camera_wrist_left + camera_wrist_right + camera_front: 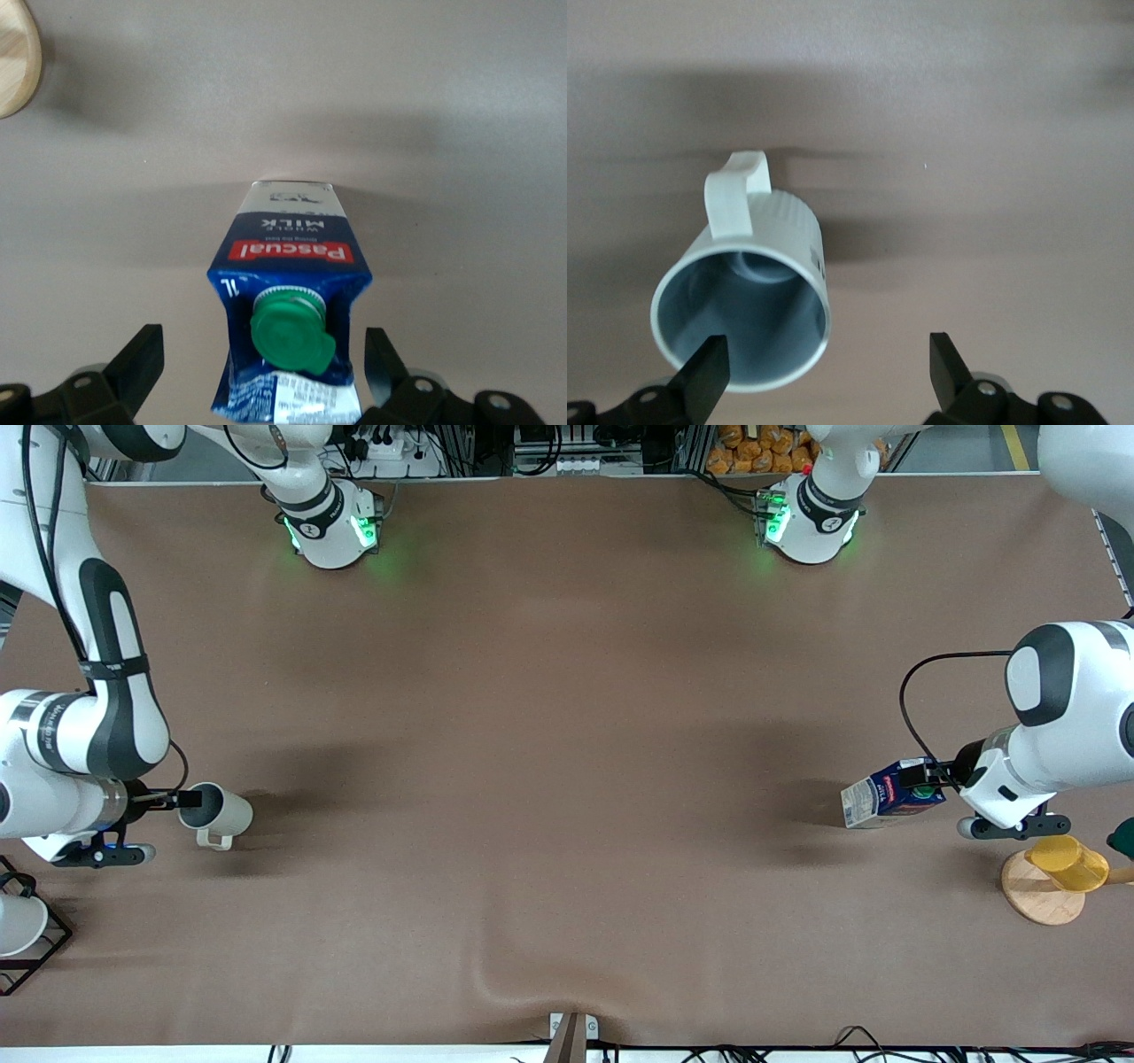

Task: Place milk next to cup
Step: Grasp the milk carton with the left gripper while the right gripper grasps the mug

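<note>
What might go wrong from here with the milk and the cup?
The open left tool straddles the milk only at its cap end, so it may swing or slip on the long carry to the cup. The open right tool has one finger in the cup and might tip it.

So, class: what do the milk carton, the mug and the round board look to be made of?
Milk carton: printed coated card, judging by the creased folds, with a green plastic cap.
Mug: probably matte ceramic or plastic, ribbed outside, grey within.
Round board: pale wood with visible grain.
</note>
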{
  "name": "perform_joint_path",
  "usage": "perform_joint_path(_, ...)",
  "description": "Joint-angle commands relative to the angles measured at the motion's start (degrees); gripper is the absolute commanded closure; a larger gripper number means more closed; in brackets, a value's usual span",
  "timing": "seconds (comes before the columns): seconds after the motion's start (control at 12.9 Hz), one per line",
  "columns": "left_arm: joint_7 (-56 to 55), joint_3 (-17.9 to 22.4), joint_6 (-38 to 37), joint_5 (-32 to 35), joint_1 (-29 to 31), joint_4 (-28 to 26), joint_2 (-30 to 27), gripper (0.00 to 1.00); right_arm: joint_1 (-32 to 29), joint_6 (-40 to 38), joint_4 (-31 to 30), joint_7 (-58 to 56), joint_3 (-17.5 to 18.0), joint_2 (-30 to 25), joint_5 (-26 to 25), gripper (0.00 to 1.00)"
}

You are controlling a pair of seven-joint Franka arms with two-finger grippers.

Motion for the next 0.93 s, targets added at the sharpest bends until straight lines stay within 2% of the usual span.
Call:
perform_joint_path(0.0,-1.52,-0.28,0.90,1.26,-0.19,0.31,0.77,0.00,-1.62,3.11,-0.10,-0.70,0.45,1.73,0.48,0.00)
perform_joint_path(0.15,-1.34,-0.28,0.90,1.45,-0.63,0.14,1.21,0.00,-2.16,3.82,-0.10,-0.70,0.45,2.53,3.18,0.00)
perform_joint_path(0.23,-1.26,-0.28,0.90,1.53,-0.54,-0.04,1.21,0.00,-2.24,3.73,-0.10,-0.70,0.45,2.53,4.60,0.17)
perform_joint_path(0.31,-1.08,-0.28,0.90,1.53,-0.54,-0.39,1.39,0.00,-2.25,3.82,-0.10,-0.62,0.45,2.53,5.13,0.75)
perform_joint_path(0.39,-0.99,-0.28,0.90,1.53,-0.45,-0.31,1.48,0.00,-2.25,3.82,-0.10,-0.53,0.45,2.53,5.75,1.00)
perform_joint_path(0.46,-0.90,-0.28,0.90,1.53,-0.28,-0.04,1.48,0.00,-2.33,4.17,-0.10,-0.44,0.36,2.53,7.58,1.00)
perform_joint_path(0.54,-0.90,-0.28,0.90,1.53,-0.28,-0.13,1.56,0.04,-2.94,4.78,-0.10,-0.53,0.36,2.53,8.82,1.00)
perform_joint_path(0.77,-1.16,-0.28,0.90,2.76,-0.54,-0.13,1.65,0.21,-3.04,4.70,-0.10,-0.44,0.36,2.53,8.83,1.00)
perform_joint_path(0.85,-1.17,-0.28,0.90,2.85,-0.37,-0.13,1.74,0.29,-3.04,4.70,-0.01,-0.53,0.36,2.35,8.83,1.00)
